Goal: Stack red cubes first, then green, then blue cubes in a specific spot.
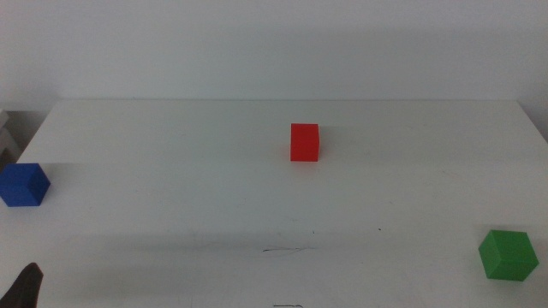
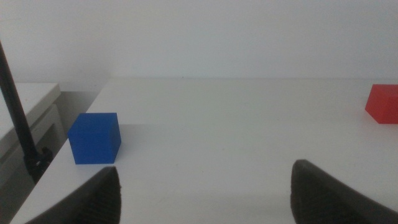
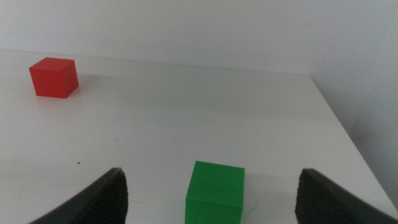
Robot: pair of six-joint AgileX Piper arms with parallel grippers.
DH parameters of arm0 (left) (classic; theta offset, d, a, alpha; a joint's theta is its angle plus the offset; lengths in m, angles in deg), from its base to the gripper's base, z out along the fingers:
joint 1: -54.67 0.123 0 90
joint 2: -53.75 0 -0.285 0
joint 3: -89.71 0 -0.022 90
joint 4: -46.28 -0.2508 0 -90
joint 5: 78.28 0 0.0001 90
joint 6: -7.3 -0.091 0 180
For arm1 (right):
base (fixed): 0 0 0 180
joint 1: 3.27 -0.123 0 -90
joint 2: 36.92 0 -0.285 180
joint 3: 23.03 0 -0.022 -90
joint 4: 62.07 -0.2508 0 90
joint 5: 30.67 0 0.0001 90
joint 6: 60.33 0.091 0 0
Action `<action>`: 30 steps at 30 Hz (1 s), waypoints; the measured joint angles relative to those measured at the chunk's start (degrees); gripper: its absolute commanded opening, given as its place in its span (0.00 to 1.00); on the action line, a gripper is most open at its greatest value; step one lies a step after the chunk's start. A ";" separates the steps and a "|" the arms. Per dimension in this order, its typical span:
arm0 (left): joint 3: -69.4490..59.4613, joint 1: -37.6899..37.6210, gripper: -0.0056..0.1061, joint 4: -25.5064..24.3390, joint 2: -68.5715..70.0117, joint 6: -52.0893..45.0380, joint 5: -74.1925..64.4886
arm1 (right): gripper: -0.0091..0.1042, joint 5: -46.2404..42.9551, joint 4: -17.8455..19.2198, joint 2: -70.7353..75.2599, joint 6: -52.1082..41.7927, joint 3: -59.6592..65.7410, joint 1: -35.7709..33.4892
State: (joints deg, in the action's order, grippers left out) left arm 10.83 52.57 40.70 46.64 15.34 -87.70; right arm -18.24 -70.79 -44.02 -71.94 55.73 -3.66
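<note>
The blue cube (image 1: 23, 185) sits at the far left edge of the white bench (image 1: 171, 222), resting flat and alone. The left pincer (image 2: 202, 190) hovers well above the bench near that cube, its two dark jaws spread wide with nothing between them; only a dark tip shows at the near left corner in the middle view. The red cube (image 1: 305, 142) stands near the middle of the bench, toward the far side, well apart from the other two. The green cube (image 1: 508, 254) lies at the near right. The right pincer (image 3: 211, 193) hangs just short of it, jaws spread wide, the green cube between their lines but untouched.
</note>
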 measured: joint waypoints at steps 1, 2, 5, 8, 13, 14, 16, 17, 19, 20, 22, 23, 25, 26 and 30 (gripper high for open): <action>0.00 0.00 0.89 0.00 0.00 0.00 0.00 | 0.91 0.57 0.00 0.00 0.00 -0.49 0.00; 0.00 0.00 0.89 0.00 0.00 0.00 0.00 | 0.91 1.56 0.00 -0.21 0.00 -1.19 0.00; 0.00 0.00 0.89 0.00 0.00 0.00 0.00 | 0.91 5.05 0.00 -3.01 0.00 -6.49 0.00; 0.00 0.00 0.89 0.00 0.00 0.00 0.00 | 0.91 8.72 0.00 -8.28 0.00 -12.98 0.00; 0.00 0.00 0.89 0.00 0.00 0.00 0.00 | 0.91 14.63 0.00 -18.60 0.00 -24.19 0.00; 0.00 0.00 0.89 0.00 0.00 0.00 0.00 | 0.91 16.11 0.00 -20.99 0.00 -26.51 0.00; 0.00 0.00 0.89 0.00 0.00 0.00 0.00 | 0.91 19.29 0.00 -25.81 0.00 -30.78 0.00; 0.00 0.00 0.89 0.00 0.00 0.00 0.00 | 0.91 20.95 0.00 -27.72 0.00 -33.12 0.00; 0.00 0.00 0.89 0.00 0.00 0.00 0.00 | 0.91 23.72 0.00 -32.52 0.00 -37.68 0.00; 0.00 0.00 0.89 0.00 0.00 0.00 0.00 | 0.91 25.13 0.02 -34.92 0.00 -39.46 0.00; 0.00 0.00 0.89 0.00 0.00 0.00 0.00 | 0.91 27.46 0.02 -39.22 0.00 -43.30 0.00; 0.00 0.00 0.89 0.00 0.00 0.00 0.00 | 0.91 28.53 0.02 -41.65 0.00 -45.36 -0.12; 0.00 0.00 0.89 0.00 0.00 0.00 0.00 | 0.91 31.02 -0.46 -45.96 0.69 -49.34 -0.80; 0.00 0.00 0.89 0.00 0.00 0.00 0.00 | 0.91 32.47 -0.91 -48.32 1.28 -51.26 -1.42; 0.00 0.00 0.89 0.00 0.00 0.00 0.00 | 0.91 38.22 -1.97 -56.85 3.52 -58.18 -4.59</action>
State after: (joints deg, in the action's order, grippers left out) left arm 10.83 52.57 40.70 46.64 15.34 -87.70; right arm 19.99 -72.76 -100.87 -68.42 -2.45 -8.24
